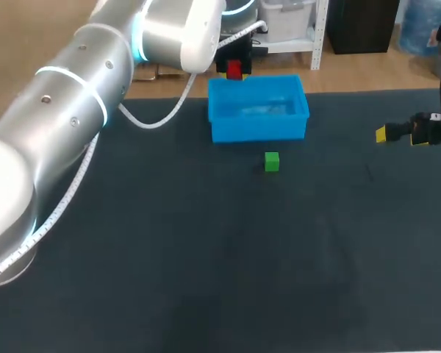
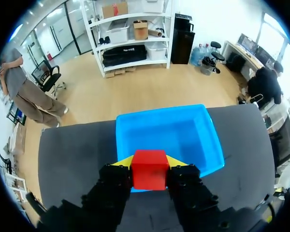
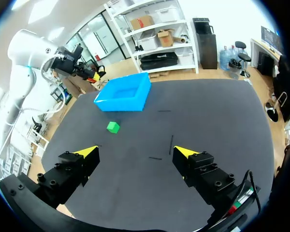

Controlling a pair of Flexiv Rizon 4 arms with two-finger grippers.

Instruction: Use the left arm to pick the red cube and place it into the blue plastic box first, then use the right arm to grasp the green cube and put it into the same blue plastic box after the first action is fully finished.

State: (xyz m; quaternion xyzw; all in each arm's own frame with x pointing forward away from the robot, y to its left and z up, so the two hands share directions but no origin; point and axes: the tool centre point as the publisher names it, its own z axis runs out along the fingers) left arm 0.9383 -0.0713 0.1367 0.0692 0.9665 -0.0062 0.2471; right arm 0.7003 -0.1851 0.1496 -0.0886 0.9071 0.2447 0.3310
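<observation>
My left gripper (image 2: 150, 163) is shut on the red cube (image 2: 150, 169), held in the air over the near rim of the blue plastic box (image 2: 193, 140). From the head view the red cube (image 1: 234, 70) hangs at the far left corner of the blue box (image 1: 228, 134), under my left gripper (image 1: 234, 70). The green cube (image 1: 272, 162) lies on the dark table just in front of the box. My right gripper (image 3: 135, 152) stands open well to the right, with the green cube (image 3: 113, 127) and the box (image 3: 117, 103) off to its left. My right gripper (image 1: 391, 134) sits near the table's right edge.
The dark table mat (image 1: 206, 257) stretches wide in front of the box and the green cube. My left arm (image 1: 73, 110) crosses the table's far left corner, with a white cable hanging beneath it.
</observation>
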